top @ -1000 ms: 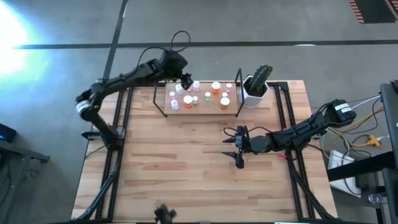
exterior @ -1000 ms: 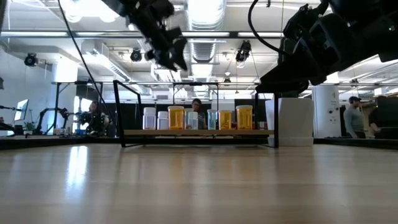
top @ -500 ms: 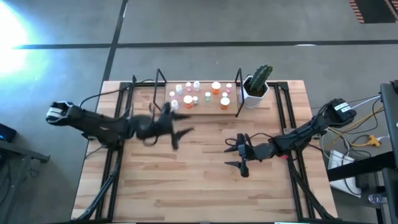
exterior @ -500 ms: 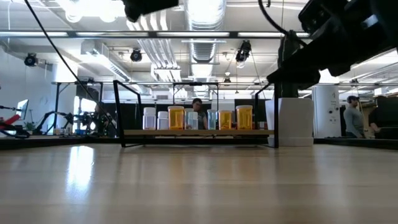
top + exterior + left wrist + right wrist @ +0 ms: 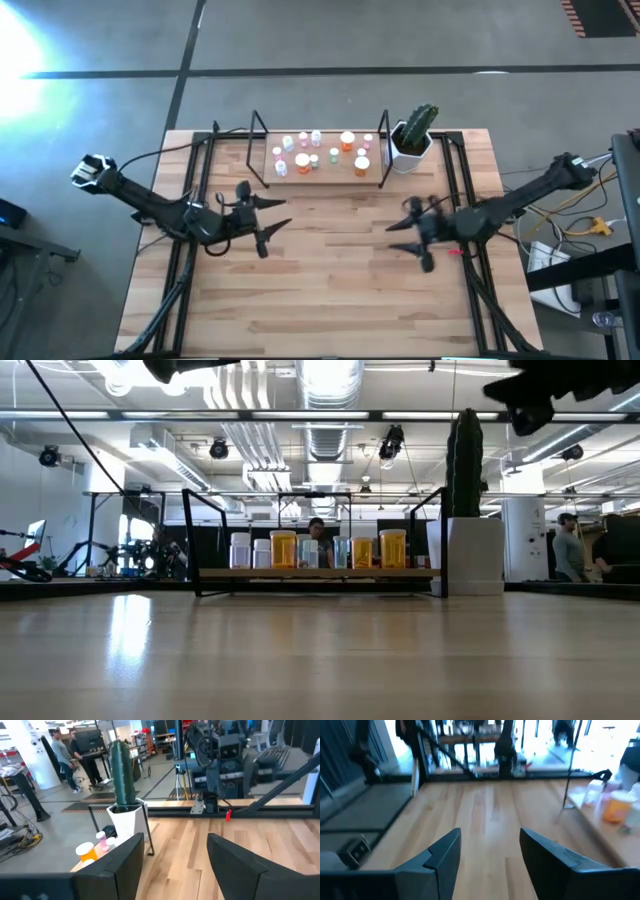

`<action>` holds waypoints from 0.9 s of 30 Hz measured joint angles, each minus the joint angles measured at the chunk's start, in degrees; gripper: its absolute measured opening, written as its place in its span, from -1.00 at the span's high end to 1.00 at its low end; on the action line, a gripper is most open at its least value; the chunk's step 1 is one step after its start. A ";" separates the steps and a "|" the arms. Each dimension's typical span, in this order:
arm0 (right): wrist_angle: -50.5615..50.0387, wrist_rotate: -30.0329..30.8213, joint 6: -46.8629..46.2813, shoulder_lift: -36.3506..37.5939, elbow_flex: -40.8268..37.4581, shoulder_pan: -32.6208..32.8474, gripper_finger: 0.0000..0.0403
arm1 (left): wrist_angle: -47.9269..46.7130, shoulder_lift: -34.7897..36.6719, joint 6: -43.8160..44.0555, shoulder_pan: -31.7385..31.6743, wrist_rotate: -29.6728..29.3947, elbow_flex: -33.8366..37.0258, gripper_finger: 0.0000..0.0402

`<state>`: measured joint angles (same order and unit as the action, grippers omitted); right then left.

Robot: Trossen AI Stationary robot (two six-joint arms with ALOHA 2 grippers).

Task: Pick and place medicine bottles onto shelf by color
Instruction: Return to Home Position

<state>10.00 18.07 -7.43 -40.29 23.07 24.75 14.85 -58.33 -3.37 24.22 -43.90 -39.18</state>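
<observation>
As you scan from above, table (image 5: 330, 300): light-wood top w/ black rails (image 5: 190, 230) down both sides.
L arm (image 5: 150, 205): comes in from table's left edge, held high, pointing toward centre.
R arm (image 5: 510, 205): comes in from table's right edge, pointing toward centre, facing L arm.
Shelf (image 5: 322, 175): at table's far edge, approx. centre; wood board in thin black frame; both grippers well apart from it.
Cactus pot (image 5: 412, 147): white, square, just beside shelf's right end.
L gripper (image 5: 272, 225): over table in front of shelf's left end; fingers (image 5: 117, 865) spread wide, empty.
R gripper (image 5: 408, 235): over table in front of cactus pot; fingers (image 5: 442, 862) spread wide, empty.
Medicine bottles (image 5: 334, 154): every one you can see stands upright on shelf board, white caps up. Low view shows one row w/ three orange bottles (image 5: 283, 548) among paler ones, two of them toward cactus end. Smaller bodies' colours too small to tell from above.
</observation>
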 joint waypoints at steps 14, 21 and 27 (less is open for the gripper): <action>-16.90 0.13 2.12 29.00 -1.12 -0.03 0.24 | -0.47 25.84 1.42 -1.64 0.04 14.37 0.00; -12.72 -3.55 2.83 36.68 -9.11 -0.02 0.35 | -0.55 37.32 3.00 -2.18 0.26 24.59 0.00; -6.84 -3.71 5.26 40.25 -15.41 -1.78 0.54 | -0.57 48.12 3.05 -2.52 1.38 31.39 0.00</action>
<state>3.16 14.37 -2.17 -0.04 7.66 22.98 14.28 -10.21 -0.32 21.69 -42.52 -7.80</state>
